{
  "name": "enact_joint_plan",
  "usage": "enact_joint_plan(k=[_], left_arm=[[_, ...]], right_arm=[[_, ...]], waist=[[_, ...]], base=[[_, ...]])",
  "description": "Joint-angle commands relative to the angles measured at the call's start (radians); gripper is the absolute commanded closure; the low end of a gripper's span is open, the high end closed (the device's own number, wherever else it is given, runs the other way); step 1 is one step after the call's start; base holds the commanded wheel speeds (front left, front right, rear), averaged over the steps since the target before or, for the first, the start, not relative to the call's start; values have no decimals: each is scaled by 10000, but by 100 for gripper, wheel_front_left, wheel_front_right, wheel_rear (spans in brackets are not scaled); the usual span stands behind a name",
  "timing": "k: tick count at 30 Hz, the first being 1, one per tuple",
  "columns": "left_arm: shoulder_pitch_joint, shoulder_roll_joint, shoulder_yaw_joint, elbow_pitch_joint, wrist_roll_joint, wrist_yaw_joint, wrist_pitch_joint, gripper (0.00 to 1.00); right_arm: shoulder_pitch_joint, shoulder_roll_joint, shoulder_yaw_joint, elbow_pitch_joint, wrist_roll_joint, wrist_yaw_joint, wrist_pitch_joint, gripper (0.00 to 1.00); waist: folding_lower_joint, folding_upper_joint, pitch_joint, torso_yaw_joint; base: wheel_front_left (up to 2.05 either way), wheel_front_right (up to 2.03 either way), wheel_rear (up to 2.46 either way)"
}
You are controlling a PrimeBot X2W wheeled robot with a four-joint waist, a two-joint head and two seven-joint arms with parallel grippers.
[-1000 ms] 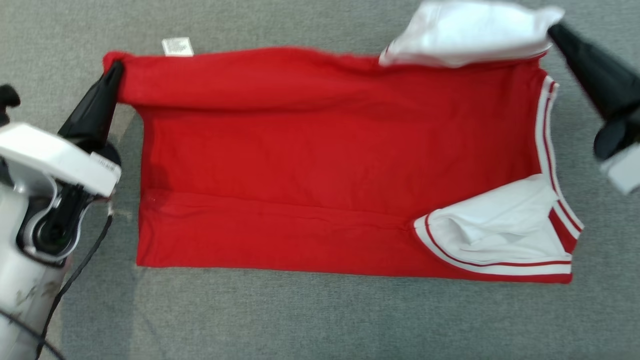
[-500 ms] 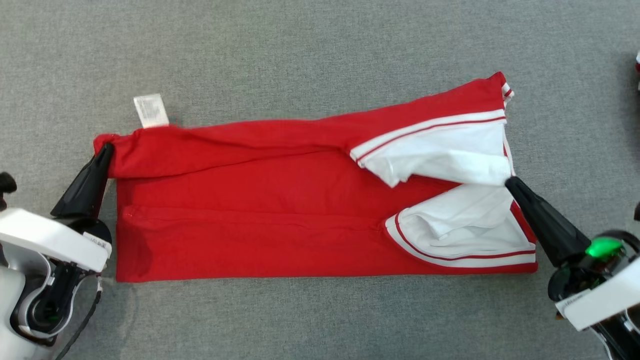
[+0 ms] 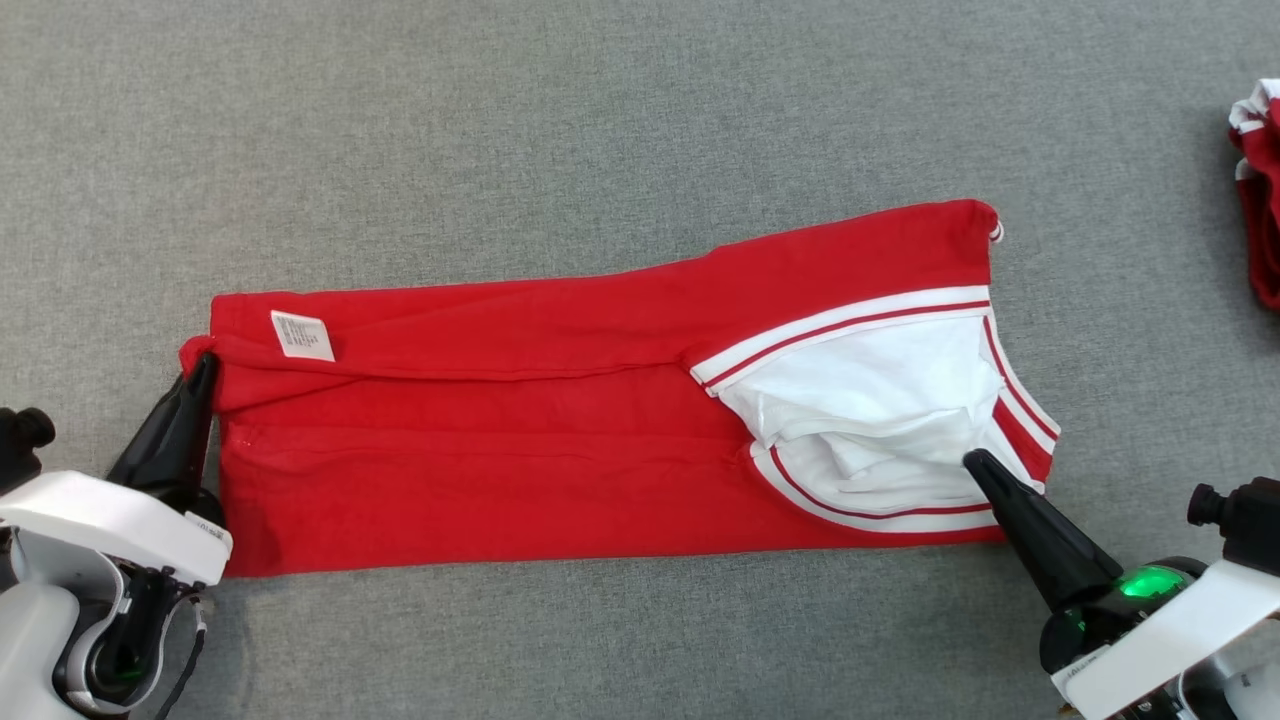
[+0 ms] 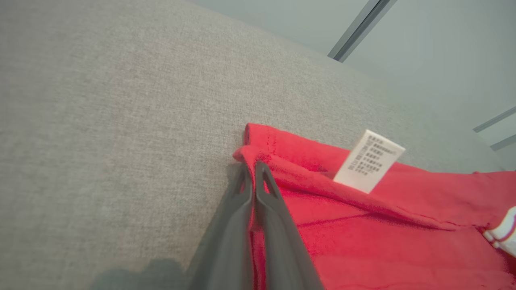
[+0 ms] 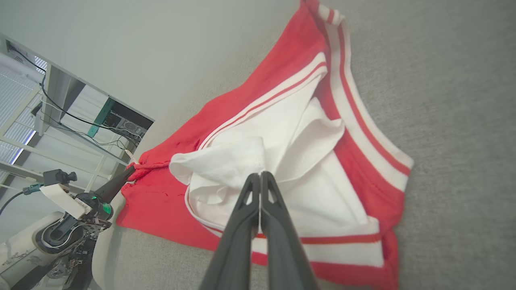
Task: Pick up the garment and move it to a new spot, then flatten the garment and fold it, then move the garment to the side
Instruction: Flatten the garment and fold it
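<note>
The garment [image 3: 520, 460] is lying folded lengthwise on the grey surface [image 3: 600, 120], with its white label [image 3: 302, 335] facing up near its left end. The left gripper [image 3: 203, 368] is pinching the red left corner, fingers pressed together. The right gripper [image 3: 975, 462] is pinching white sleeve cloth at the right end. A 2nd red bundle [image 3: 1262, 200] is sitting well apart, far right.

Both closed and well apart: left end effector [image 3: 205, 366], right end effector [image 3: 976, 463]
</note>
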Motion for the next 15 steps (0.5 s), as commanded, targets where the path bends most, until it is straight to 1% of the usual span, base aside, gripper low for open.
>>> enact_joint_plan(k=[1,2,3,5,9,11,12,15], left_arm=[[141,-27,51,64,111,74,-186,0],[173,-99,76,122,124,123,-308,0],[211,-138,97,150,204,200,-466,0],[294,-207,281,115,388,500,-875,0],[596,-611,861,-427,915,1169,-1337,0],[766,-832,1174,-876,1381,1521,-1394,0],[790,-1038,1408,-1210,1672,1695,-1412,0],[1106,-1539,2009,-2110,2810,2139,-1405,0]], right_arm=[[8,124,-114,154,-234,-2,27,60],[-27,221,-203,294,-499,-1,-31,3],[-56,325,-295,437,-754,-1,-68,0],[-146,566,-619,643,-1394,-1,-337,0],[-235,1129,-1542,943,-2647,-1,-946,0],[-322,1444,-2233,1059,-3437,-2,-1237,0],[-353,1678,-2573,1076,-3814,-2,-1366,0],[-509,2245,-3321,1096,-4956,-1,-1545,0]], waist=[[0,-1,-54,-31],[0,-1,-98,-56],[0,-1,-147,-79],[0,-1,-269,-123],[0,-1,-569,-132],[0,-1,-713,-114],[0,-1,-789,-87],[0,-1,-989,-27]], base=[[0,0,0],[0,0,0],[0,0,0],[0,0,0],[0,0,0],[0,0,0],[0,0,0],[0,0,0]])
